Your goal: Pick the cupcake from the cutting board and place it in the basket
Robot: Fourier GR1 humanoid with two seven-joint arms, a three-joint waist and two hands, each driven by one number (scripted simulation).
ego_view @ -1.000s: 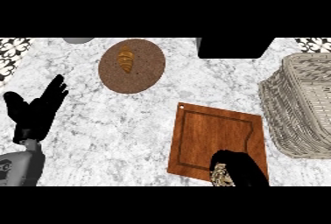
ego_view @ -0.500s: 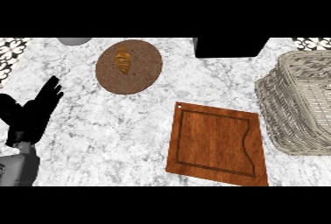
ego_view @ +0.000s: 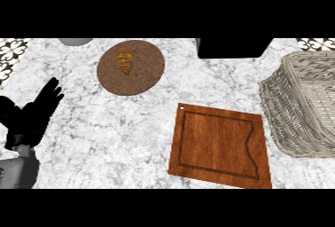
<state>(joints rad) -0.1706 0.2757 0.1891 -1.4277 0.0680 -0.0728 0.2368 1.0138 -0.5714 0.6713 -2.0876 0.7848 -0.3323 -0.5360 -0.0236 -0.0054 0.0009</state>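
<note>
Left hand [ego_view: 31,116] is seen with fingers spread, upright; cutting board [ego_view: 221,146] lies well right of it; wicker basket [ego_view: 302,106] further right; right hand is unseen.

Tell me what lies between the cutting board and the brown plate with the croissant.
Only bare marble counter separates the cutting board and the brown plate, per the head view.

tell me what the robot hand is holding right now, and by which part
Nothing that shows. The left robot hand rests open at the view's left edge, fingers up. The right one is out of view, and no cupcake shows on the cutting board.
</note>
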